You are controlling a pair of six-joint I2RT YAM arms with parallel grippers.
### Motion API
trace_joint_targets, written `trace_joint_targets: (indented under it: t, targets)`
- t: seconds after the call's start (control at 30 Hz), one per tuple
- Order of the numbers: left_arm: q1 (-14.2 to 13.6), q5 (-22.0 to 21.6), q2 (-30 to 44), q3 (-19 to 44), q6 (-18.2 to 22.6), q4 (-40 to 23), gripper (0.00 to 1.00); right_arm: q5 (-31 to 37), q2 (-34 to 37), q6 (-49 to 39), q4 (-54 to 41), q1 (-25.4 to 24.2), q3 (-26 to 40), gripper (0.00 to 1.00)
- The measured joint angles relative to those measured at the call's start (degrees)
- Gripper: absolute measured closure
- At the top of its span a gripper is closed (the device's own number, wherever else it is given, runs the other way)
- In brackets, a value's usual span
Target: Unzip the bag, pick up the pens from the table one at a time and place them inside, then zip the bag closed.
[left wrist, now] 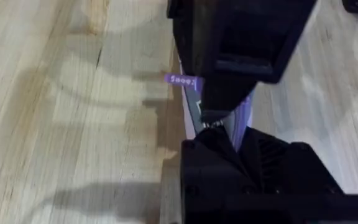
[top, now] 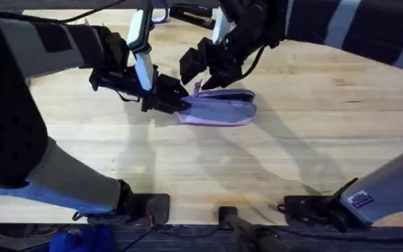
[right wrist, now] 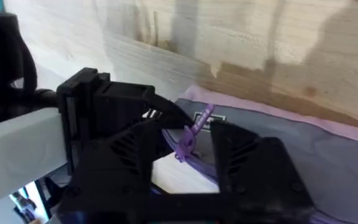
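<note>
So far, judging by how things lie, I take this to be the zipping stage. No pens lie on the table (top: 313, 147) anywhere I can see it, so I judge they are probably in the bag (top: 219, 108) already, though I cannot see inside it. A dark slit runs along the far, upper edge of the bag toward its right end in the overhead view, which I read as the mouth not fully shut. What I think remains is gripping the pull, drawing the slider along the zipper and letting go.

The bag lies flat on the far half of the table, about the middle, its long side running left to right. My left gripper (top: 173, 99) sits at the bag's left end, touching it; in the left wrist view my two black fingers (left wrist: 229, 168) are drawn narrow with lavender fabric and a strip of grey panel pinched between them, so I judge I am holding that end to anchor it. A small purple label tag (left wrist: 182, 80) stands out just beyond that pinch.

My right gripper (top: 205, 78) comes in from the far side, just above the bag's far left corner and close beside the left one. In the right wrist view its fingers (right wrist: 241, 155) are about half open around the purple zipper pull (right wrist: 193, 132), which hangs between them; they are closing, but it is not gripped yet.
</note>
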Motion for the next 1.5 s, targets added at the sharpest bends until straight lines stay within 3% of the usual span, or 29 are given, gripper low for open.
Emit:
trace_joint_targets:
  t: [0.23,0.33,0.37,1.1,1.5]
  targets:
    - [0.0,0.0,0.0,-0.01,0.0,0.0,0.957,-0.03,0.0,0.17,-0.2,0.0,0.0,0.702]
    - [0.0,0.0,0.0,0.01,0.0,0.0,0.957,-0.02,0.0,0.34,-0.23,0.0,0.0,0.926]
    - [0.0,0.0,0.0,0.01,0.0,0.0,0.957,-0.05,0.02,0.52,-0.25,0.0,0.0,0.955]
    - [0.0,0.0,0.0,0.01,0.0,0.0,0.958,-0.05,-0.12,0.25,-0.23,-0.24,0.0,0.97]
    - [0.02,0.42,0.0,0.01,0.0,0.46,0.958,-0.87,-5.44,-2.1,-1.2,-2.03,0.0,0.97]
